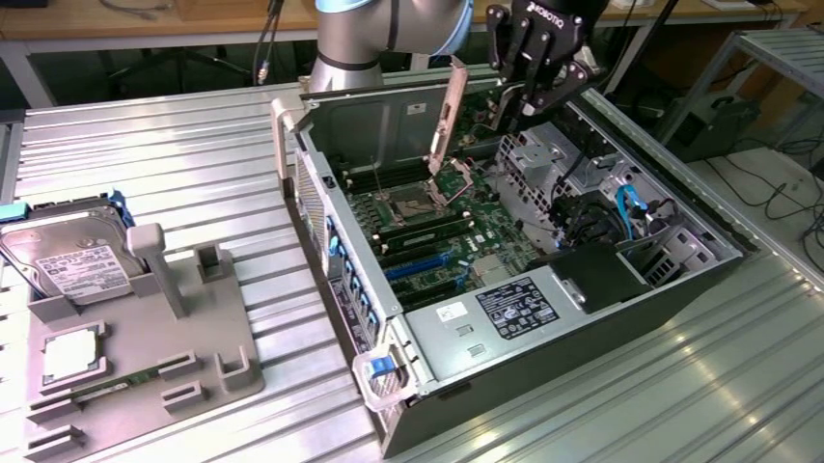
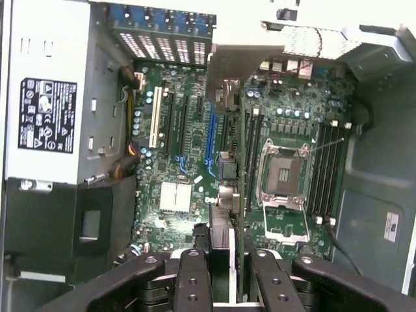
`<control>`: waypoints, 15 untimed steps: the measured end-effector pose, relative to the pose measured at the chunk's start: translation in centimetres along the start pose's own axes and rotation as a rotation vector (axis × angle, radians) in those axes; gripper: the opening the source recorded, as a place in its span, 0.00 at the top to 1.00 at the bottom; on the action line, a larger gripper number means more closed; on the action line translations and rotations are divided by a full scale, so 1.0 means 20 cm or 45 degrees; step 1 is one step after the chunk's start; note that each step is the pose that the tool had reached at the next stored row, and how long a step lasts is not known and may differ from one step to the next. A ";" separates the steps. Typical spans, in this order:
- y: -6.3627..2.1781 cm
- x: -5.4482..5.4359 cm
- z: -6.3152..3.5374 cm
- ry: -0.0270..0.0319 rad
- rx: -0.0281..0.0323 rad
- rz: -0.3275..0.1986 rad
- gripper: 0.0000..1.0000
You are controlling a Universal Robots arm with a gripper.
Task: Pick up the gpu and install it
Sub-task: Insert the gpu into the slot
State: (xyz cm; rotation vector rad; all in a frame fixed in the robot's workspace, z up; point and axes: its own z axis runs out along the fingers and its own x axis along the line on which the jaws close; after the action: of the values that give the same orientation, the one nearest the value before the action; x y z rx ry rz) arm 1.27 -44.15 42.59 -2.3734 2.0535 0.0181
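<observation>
My gripper (image 1: 515, 101) hangs over the back of the open computer case (image 1: 644, 299), shut on the gpu (image 1: 447, 125). The card is held on edge above the motherboard (image 1: 445, 236), its long pale bracket pointing down towards the board near the processor socket (image 1: 419, 203). In the wrist view the gpu (image 2: 224, 214) runs edge-on away from my gripper (image 2: 231, 276), clamped between the two black fingers (image 2: 192, 279). Its perforated pale bracket (image 2: 318, 42) sits at the far end. Below it lie a blue expansion slot (image 2: 209, 136) and a white one (image 2: 155, 120).
A grey fixture (image 1: 142, 338) at the exterior view's left carries a silver hard drive (image 1: 71, 260), a processor chip (image 1: 71, 352) and a green memory stick (image 1: 116, 386). The power supply (image 1: 515, 309) and black drive cage (image 1: 605, 270) fill the near end of the case. Its walls ring the board.
</observation>
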 end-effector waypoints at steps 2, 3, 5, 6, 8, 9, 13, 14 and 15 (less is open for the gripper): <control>0.000 0.00 0.000 0.0002 -0.0004 -0.040 0.72; 0.000 0.00 0.000 0.0002 -0.0006 -0.055 0.72; 0.000 0.00 0.012 0.0022 -0.0009 -0.052 0.72; 0.000 -0.01 0.023 0.0037 -0.0010 -0.042 0.72; 0.000 -0.01 0.033 0.0039 -0.0009 -0.022 0.72; 0.000 -0.01 0.036 0.0040 -0.0008 -0.011 0.72; -0.001 -0.01 0.047 0.0038 -0.0006 0.005 0.72; -0.001 -0.01 0.050 0.0037 -0.0005 0.006 0.72; -0.001 -0.01 0.053 0.0038 -0.0006 0.006 0.72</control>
State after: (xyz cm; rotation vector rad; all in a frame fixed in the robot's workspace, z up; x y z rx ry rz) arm 1.24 -43.93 41.54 -2.3707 2.0602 0.0151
